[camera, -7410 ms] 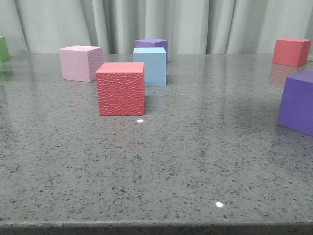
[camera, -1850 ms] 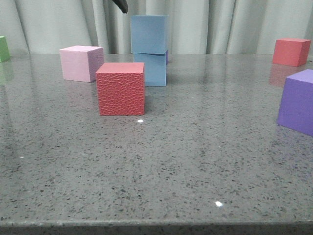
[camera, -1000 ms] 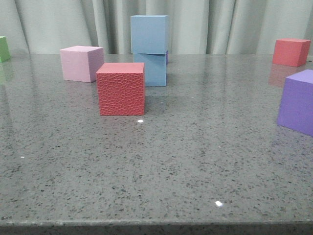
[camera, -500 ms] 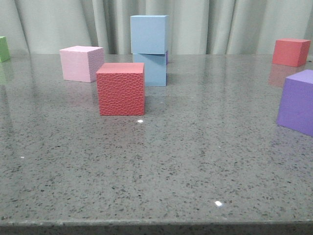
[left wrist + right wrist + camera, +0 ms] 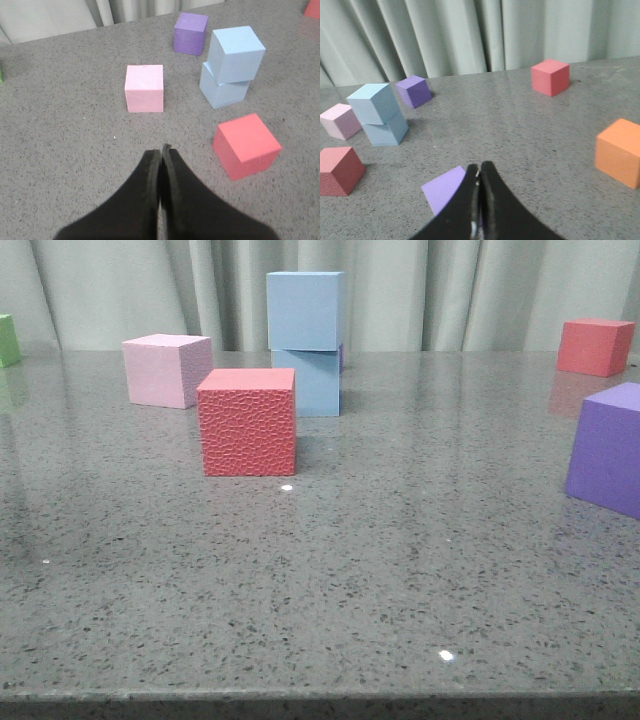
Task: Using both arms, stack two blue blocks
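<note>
Two pale blue blocks stand stacked toward the back of the table: the upper blue block (image 5: 305,309) (image 5: 235,53) (image 5: 374,103) rests, slightly turned, on the lower blue block (image 5: 318,384) (image 5: 223,92) (image 5: 385,130). Neither gripper shows in the front view. In the left wrist view my left gripper (image 5: 160,151) is shut and empty, held back from the stack over bare table. In the right wrist view my right gripper (image 5: 479,168) is shut and empty, well away from the stack, above a purple cube (image 5: 444,194).
A red cube (image 5: 247,421) stands just in front of the stack and a pink cube (image 5: 165,369) beside it. A purple cube (image 5: 190,33) sits behind the stack. Another purple cube (image 5: 606,447), a red cube (image 5: 595,345), an orange cube (image 5: 619,152) and a green cube (image 5: 8,339) lie around.
At first one blue block stood alone; 1.9 s ago the second rested on it with a black fingertip above, which then left the front view. The stack has stayed still since.
</note>
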